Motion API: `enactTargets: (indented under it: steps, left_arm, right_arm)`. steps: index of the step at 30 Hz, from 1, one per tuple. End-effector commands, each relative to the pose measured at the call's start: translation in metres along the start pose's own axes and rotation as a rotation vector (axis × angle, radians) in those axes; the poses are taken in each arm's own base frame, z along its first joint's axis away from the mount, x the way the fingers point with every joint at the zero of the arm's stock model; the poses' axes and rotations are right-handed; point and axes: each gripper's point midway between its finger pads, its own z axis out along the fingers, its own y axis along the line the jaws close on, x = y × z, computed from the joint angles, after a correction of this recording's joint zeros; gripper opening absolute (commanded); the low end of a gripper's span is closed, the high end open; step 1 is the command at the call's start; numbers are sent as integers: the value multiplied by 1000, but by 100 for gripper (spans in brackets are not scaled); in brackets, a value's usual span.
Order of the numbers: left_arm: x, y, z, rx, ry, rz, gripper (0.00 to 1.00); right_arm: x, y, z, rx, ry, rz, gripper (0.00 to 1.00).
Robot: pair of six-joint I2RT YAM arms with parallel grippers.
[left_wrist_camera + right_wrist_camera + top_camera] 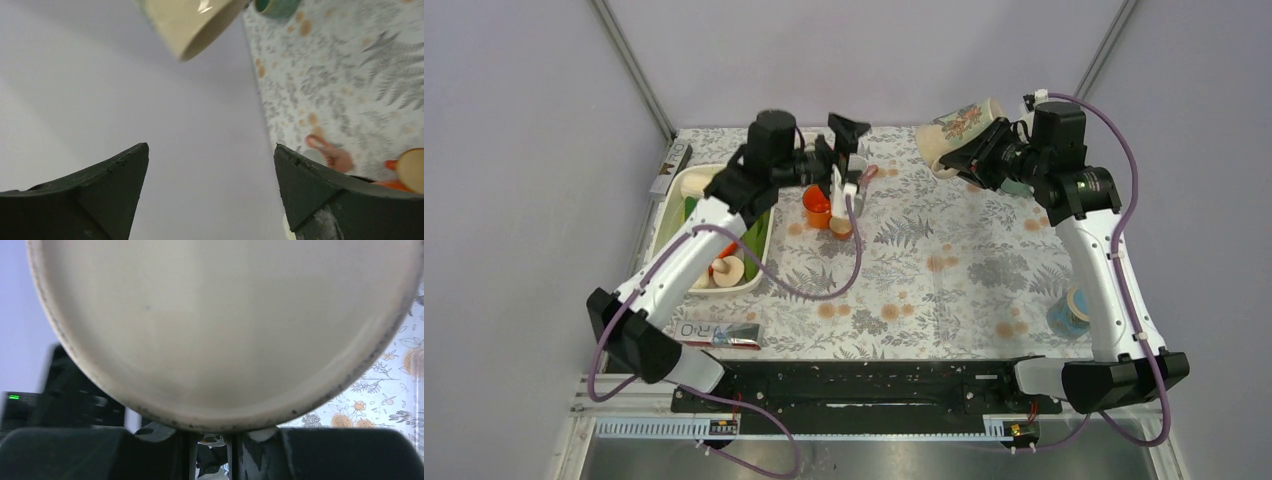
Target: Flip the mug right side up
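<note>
The mug (pixel 220 325), clenched aloft in the right hand (pixel 210 442), lies sideways, long axis pointing left; left hand (pixel 211 150) gapes empty.

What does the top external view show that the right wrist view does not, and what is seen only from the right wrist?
Only the top external view: the mug has a flower print on its side and hangs tilted in the air; the left hand is open near an orange cup. Only the right wrist view: a plain cream round face of the mug fills the frame, with the fingers close together under it. Both: the right hand grips the mug over the leaf-patterned cloth.
</note>
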Motion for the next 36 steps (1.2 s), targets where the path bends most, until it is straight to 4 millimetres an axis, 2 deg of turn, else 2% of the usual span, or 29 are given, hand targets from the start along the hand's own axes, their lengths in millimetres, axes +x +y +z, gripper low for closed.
enactTargets:
  steps: [1, 4, 7, 13, 17, 22, 26, 30, 33, 36]
  left_arm:
    - [-49, -4, -6, -165, -96, 137, 99]
    - [-59, 6, 4, -306, -105, 141, 99]
    - [-58, 15, 14, -395, -98, 128, 99]
    - [-50, 19, 28, -464, -86, 139, 97]
    - [-40, 17, 47, -434, -81, 123, 89]
    - [-32, 23, 71, -439, -87, 185, 86]
    - [-36, 34, 74, -480, -109, 196, 82]
    - [-45, 32, 71, -494, -139, 216, 76]
    - [-50, 40, 69, -535, -154, 222, 70]
    - [-54, 41, 72, -540, -175, 241, 69]
  right_arm:
    - [-18, 54, -27, -243, -76, -121, 0]
    - [-16, 51, -30, -257, -72, -138, 0]
    - [-13, 48, -33, -256, -72, -142, 0]
    - [-13, 52, -39, -263, -87, -126, 0]
    - [-10, 51, -38, -270, -77, -107, 0]
    - [-9, 53, -39, -278, -64, -117, 0]
    - [-8, 55, -39, -284, -53, -121, 0]
    - [-9, 56, -37, -291, -45, -120, 0]
    - [-8, 56, -34, -297, -39, -114, 0]
    - [-7, 57, -34, -309, -33, -114, 0]
